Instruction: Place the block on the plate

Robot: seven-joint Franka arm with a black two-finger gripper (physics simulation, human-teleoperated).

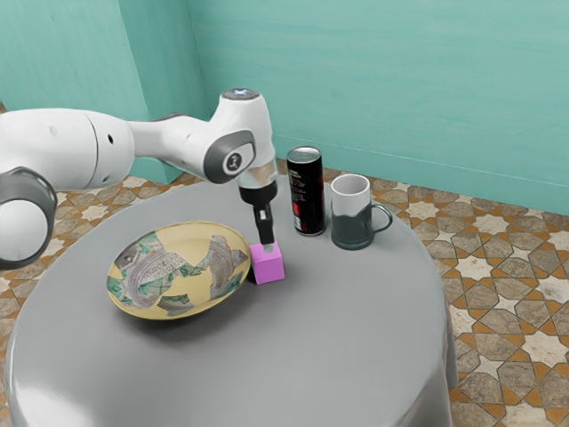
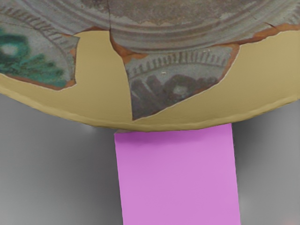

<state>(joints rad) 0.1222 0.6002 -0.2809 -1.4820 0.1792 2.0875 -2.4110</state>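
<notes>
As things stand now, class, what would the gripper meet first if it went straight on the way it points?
The pink block: the gripper points down at its top, close beside the plate. It may already touch the block; the depth there is unclear.

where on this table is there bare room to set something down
Bare table stretches from the plate and block to the exterior view's lower edge, and up to the mug. Crowded around the block: plate, tool and can.

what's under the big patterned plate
The grey table shows around the plate, with a dark shadow below its rim; the plate covers the spot directly beneath it, so anything there can't be seen.
</notes>
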